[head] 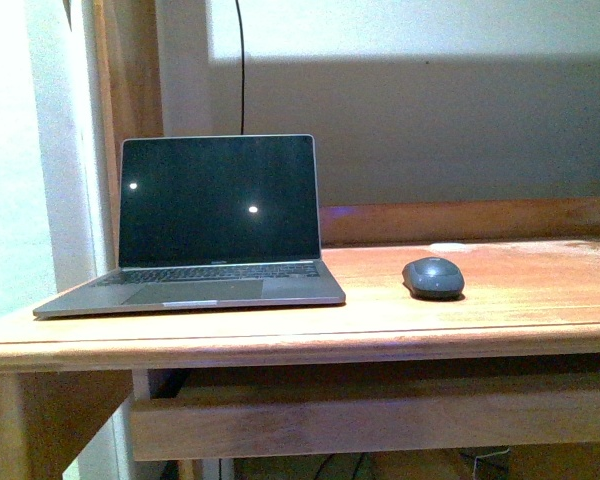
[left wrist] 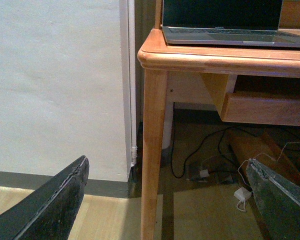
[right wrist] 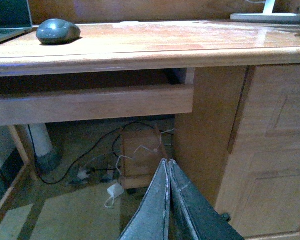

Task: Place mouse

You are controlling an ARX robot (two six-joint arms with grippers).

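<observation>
On the wooden desk (head: 500, 310), the small dark grey oval mouse (head: 433, 277) sat free beside the open grey laptop (head: 205, 230), likely already placed. Both arms hung below desk level: left gripper (left wrist: 165, 200) spread wide, right gripper (right wrist: 168, 200) pinched together, empty.

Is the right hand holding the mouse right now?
No. The mouse sits alone on the desk beside the laptop, while the right hand hangs shut and empty below the desktop.
</observation>
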